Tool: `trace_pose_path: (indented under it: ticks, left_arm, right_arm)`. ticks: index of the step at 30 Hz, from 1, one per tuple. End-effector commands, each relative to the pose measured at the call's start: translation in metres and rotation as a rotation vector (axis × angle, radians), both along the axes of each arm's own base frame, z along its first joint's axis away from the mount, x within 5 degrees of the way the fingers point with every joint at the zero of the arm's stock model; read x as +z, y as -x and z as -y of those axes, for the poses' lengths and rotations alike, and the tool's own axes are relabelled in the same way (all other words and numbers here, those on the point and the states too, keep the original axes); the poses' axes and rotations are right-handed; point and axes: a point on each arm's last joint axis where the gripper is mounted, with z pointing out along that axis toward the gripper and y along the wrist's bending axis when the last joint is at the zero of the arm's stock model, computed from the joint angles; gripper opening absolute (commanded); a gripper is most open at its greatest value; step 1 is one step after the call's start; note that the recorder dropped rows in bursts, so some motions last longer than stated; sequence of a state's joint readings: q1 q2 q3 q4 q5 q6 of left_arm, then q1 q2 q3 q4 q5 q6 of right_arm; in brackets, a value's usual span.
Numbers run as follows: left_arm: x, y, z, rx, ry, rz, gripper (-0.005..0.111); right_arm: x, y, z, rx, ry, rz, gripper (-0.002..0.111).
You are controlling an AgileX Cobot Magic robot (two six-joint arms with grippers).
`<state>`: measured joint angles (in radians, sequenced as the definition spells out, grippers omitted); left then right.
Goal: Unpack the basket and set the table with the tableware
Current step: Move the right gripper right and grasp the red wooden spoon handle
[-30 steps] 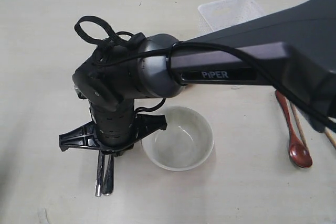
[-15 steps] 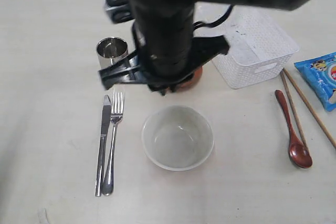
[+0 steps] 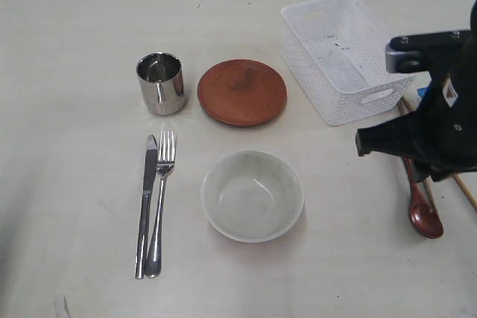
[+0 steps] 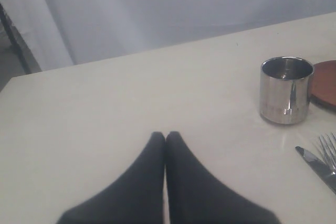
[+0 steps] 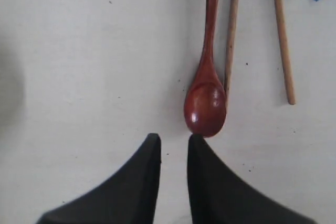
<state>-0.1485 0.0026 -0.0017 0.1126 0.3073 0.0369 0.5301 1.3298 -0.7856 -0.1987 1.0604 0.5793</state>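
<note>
– Right gripper (image 5: pixel 174 138) has swung from frame centre to right edge; we see it slightly parted, empty. Spoon (image 5: pixel 206 106) lies just ahead, lower right.
– Light, stiff, slick wood, so we'd pinch mid-handle. Left gripper (image 4: pixel 166 135): pressed together.

Bare table (image 3: pixel 67 199) left of knife (image 3: pixel 145 206)

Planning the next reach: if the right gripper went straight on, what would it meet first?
Probably the spoon, its bowl just ahead of the fingers; depth is unclear, perhaps the table first.
</note>
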Motion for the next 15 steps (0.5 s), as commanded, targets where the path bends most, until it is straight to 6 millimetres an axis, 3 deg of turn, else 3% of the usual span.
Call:
trace_pose_path:
  ticks: [1,3,15]
  left_arm:
    - [0.0,0.0,0.0,0.004,0.017,0.006,0.0]
    - [0.0,0.0,0.0,0.004,0.017,0.006,0.0]
    - [0.0,0.0,0.0,0.004,0.017,0.006,0.0]
  right_arm:
    - [-0.021,-0.014,0.021,0.004,-0.032,0.022,0.03]
    - [-0.031,-0.029,0.031,0.001,-0.022,0.002,0.042]
    - [-0.088,-0.062,0.029,0.217,0.009,-0.077,0.042]
